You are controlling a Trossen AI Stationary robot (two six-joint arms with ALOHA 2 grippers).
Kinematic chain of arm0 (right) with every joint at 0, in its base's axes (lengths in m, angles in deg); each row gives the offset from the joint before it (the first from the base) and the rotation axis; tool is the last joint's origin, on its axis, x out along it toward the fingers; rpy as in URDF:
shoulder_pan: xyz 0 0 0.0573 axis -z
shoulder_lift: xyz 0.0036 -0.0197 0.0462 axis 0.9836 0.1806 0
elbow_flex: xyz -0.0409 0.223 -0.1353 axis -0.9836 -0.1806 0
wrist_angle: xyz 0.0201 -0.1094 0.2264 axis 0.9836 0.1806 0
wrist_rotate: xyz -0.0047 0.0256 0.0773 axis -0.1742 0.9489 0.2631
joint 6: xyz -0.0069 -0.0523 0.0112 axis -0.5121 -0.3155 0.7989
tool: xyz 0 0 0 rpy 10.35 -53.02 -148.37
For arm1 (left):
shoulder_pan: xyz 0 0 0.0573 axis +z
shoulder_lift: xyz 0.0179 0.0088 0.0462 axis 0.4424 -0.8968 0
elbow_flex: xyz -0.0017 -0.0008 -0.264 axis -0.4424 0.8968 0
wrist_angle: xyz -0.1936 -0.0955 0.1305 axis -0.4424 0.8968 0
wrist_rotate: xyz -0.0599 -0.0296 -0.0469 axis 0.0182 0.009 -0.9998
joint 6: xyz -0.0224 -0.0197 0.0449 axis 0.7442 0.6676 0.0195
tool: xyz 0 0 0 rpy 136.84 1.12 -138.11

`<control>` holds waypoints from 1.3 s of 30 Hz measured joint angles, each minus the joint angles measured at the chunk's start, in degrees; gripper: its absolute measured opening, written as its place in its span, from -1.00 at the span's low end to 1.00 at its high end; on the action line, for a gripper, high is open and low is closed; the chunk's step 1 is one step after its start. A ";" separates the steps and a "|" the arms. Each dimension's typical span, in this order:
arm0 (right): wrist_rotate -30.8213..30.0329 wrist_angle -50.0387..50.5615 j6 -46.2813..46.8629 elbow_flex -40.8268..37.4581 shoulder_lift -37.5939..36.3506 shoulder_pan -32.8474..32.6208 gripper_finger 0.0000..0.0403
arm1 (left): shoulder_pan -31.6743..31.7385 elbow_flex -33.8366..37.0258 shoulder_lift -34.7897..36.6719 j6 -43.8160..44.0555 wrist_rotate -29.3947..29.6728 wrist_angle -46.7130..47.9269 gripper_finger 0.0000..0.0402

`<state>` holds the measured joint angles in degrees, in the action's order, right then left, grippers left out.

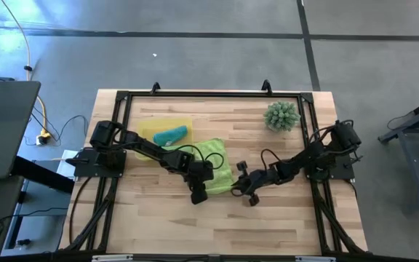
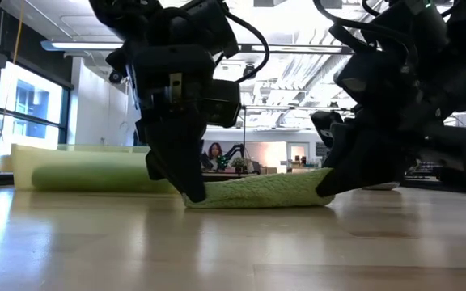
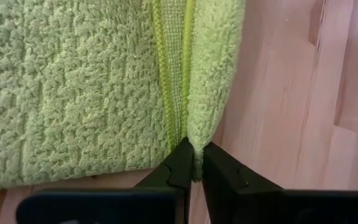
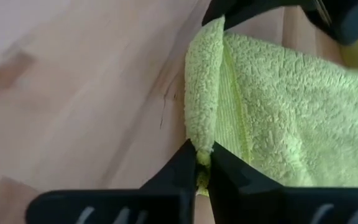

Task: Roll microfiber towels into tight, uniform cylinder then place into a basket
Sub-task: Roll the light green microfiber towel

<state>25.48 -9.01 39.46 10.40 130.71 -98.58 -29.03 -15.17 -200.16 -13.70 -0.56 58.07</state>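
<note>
Towel (image 3: 79,87) edge between both hands

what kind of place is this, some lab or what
Probably a robotics lab or workshop inside an open-plan office. A wooden table in a black frame stands on a bare concrete floor. Cables trail across that floor, and the low view shows ceiling strip lights and a person seated at distant desks.

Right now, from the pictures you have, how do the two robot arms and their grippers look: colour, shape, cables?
Both arms are black, built of jointed segments on black base blocks at the table's sides. Thin black cables loop loosely along each arm. The left gripper and the right gripper each have two flat, matte black fingers that taper to narrow wedge tips, mounted on a wide black bar. No coloured markings show on them.
</note>
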 joint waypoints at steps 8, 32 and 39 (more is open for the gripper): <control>15.01 -1.23 23.50 0.07 0.00 5.76 -0.98 | -0.64 0.18 4.71 -4.49 3.92 2.39 -0.73; 18.42 4.09 49.65 0.15 -0.20 13.79 -1.00 | -8.07 -0.02 6.68 -24.87 31.01 -2.94 -0.35; 18.33 4.11 49.69 0.09 -0.15 13.79 -1.00 | -5.97 -0.04 4.67 -21.69 32.23 -2.83 -0.35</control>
<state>43.82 -4.90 89.15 10.48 130.56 -84.79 -35.00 -15.21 -195.49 -35.39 31.67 55.24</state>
